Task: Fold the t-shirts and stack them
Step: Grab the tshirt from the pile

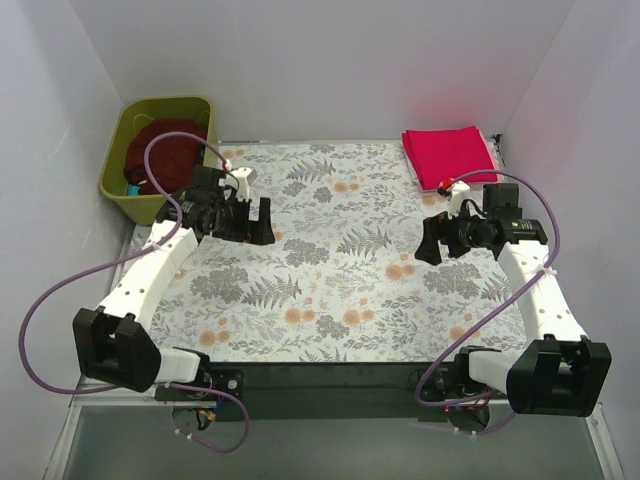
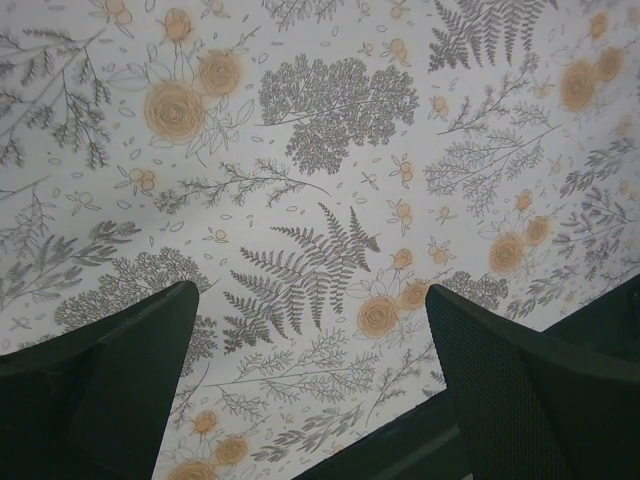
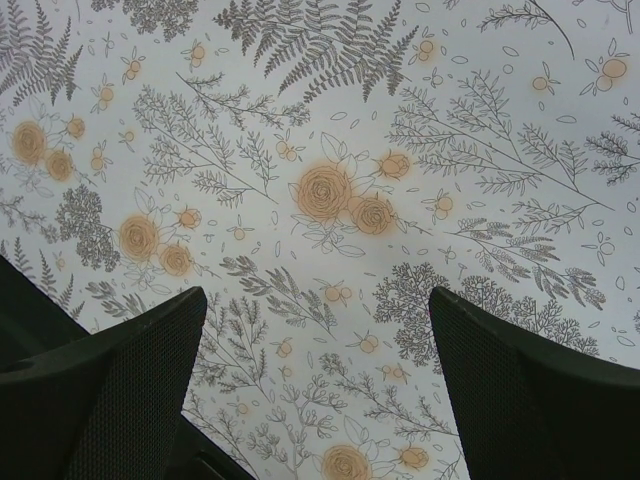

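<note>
**One shirt folded, two waiting in the bin**

The bright pink-red cloth t-shirt [image 1: 450,155] lies folded flat at the table's one o'clock corner, so it reads as the start of the stack; the dark maroon cloth t-shirt [image 1: 165,150] sits crumpled in the olive-green plastic bin [image 1: 118,188] at ten o'clock, with a scrap of teal cloth t-shirt [image 1: 132,187] showing low at its near side.

Both arms hover empty over the grey-and-orange floral table cover [image 1: 340,290]; the left gripper [image 1: 262,222] at nine o'clock of centre and the right gripper [image 1: 428,243] at three o'clock have their jaws spread wide, and each wrist view shows only bare pattern between the fingers.

The shirts look light, limp and clingy, so a bunched pinch would likely drag folds along; a grip at a collar or shoulder seam of the maroon one should lift it clear and let it hang open for spreading.

In the way, by my judgement: the bin's walls hem in the reach; the left arm's purple cable [image 1: 175,138] loops across the bin's mouth and could snag; the teal shirt may ride up with the maroon.
</note>
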You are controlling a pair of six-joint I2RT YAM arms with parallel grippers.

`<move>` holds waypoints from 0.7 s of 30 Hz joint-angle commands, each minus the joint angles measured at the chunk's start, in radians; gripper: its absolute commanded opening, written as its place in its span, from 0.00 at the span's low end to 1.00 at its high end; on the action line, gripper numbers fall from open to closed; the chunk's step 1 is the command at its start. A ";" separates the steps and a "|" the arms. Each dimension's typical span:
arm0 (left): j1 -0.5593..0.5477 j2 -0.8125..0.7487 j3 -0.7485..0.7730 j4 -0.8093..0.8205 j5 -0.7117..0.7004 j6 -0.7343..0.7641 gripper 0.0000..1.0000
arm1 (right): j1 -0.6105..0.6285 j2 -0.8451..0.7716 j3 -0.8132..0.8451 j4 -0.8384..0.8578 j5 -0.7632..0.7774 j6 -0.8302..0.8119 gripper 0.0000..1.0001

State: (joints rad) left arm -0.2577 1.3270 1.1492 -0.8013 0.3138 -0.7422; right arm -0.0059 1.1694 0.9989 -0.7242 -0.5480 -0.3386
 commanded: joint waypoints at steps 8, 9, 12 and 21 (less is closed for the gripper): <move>0.073 0.257 0.617 -0.007 0.005 0.089 0.98 | 0.001 0.001 -0.014 0.028 0.016 0.009 0.98; 0.095 0.299 0.668 0.002 -0.005 0.083 0.98 | 0.000 0.001 -0.016 0.026 0.013 0.007 0.98; 0.217 0.444 0.884 0.031 0.002 0.064 0.98 | 0.000 0.004 -0.019 0.026 0.010 0.009 0.98; 0.451 0.773 1.143 0.204 0.013 -0.031 0.95 | 0.000 0.015 -0.026 0.025 -0.001 0.021 0.98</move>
State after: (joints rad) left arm 0.1490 2.0876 2.2734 -0.6781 0.3309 -0.7414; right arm -0.0059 1.1805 0.9752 -0.7155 -0.5274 -0.3344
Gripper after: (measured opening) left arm 0.954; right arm 0.984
